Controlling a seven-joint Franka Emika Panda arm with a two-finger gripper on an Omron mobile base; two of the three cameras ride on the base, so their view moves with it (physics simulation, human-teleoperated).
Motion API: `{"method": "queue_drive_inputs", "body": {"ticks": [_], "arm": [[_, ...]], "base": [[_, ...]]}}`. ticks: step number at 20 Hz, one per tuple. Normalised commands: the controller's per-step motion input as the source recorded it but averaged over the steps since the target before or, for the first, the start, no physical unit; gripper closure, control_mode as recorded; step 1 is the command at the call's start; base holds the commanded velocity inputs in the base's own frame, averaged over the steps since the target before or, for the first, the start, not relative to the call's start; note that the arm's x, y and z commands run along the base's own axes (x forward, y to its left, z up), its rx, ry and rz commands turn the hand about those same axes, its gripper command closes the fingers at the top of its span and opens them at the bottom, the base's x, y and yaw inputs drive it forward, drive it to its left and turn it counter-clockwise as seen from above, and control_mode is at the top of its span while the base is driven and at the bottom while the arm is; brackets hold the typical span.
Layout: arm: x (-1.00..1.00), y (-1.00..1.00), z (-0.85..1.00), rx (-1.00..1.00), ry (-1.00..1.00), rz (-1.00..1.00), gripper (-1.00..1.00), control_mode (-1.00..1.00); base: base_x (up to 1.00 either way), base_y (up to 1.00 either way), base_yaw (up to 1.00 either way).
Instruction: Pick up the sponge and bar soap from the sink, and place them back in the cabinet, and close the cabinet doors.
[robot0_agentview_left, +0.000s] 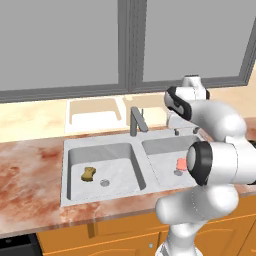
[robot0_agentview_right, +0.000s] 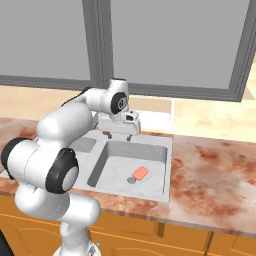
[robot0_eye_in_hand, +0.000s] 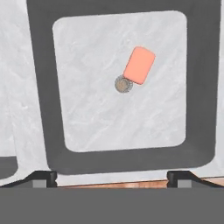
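Gripper (robot0_agentview_right: 119, 134) hangs wide open above the sink (robot0_agentview_left: 102, 145), over the front part of its right basin; straight drop into that basin is free. Basin floor bare except bar soap (robot0_eye_in_hand: 139, 64) just beside the drain (robot0_eye_in_hand: 123, 84), mid-floor. Faucet (robot0_agentview_left: 136, 121) stands at rear rim on the divider, blocking sideways passage to the left basin. Left basin: only sponge (robot0_agentview_left: 89, 173) nr centre.

Three camera views of one kitchen sink, two from behind the robot and one from its hand.

Both base cameras look forward and down from behind the white arm, left and right, sharing the pale grey double-basin metal sink (robot0_agentview_left: 75, 150) below the gripper (robot0_agentview_right: 119, 134). The hand camera looks straight down, closer, into the basin beneath the gripper, onto the salmon-pink rounded bar soap (robot0_eye_in_hand: 139, 65) and a round drain (robot0_eye_in_hand: 123, 84).
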Motion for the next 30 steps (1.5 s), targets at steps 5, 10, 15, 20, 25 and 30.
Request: {"method": "queue_drive_inputs", "body": {"ticks": [5, 10, 15, 20, 25, 30], "arm": [[0.08, -0.21, -0.42, 0.00, 0.06, 0.06, -1.00, -1.00], [0.03, -0.19, -0.43, 0.00, 0.02, 0.05, -1.00, -1.00], [0.05, -0.11, -0.41, 0.00, 0.00, 0.02, -1.00, -1.00], [0.12, 0.00, -0.33, 0.00, 0.00, 0.00, -1.00, -1.00], [0.10, 0.00, -0.30, 0.01, 0.01, 0.00, -1.00, -1.00], [0.08, 0.00, -0.28, 0.00, 0.01, 0.00, -1.00, -1.00]], "base": [[0.00, 0.00, 0.00], [0.00, 0.00, 0.00], [0.00, 0.00, 0.00], [0.00, 0.00, 0.00], [0.00, 0.00, 0.00], [0.00, 0.00, 0.00]]}}
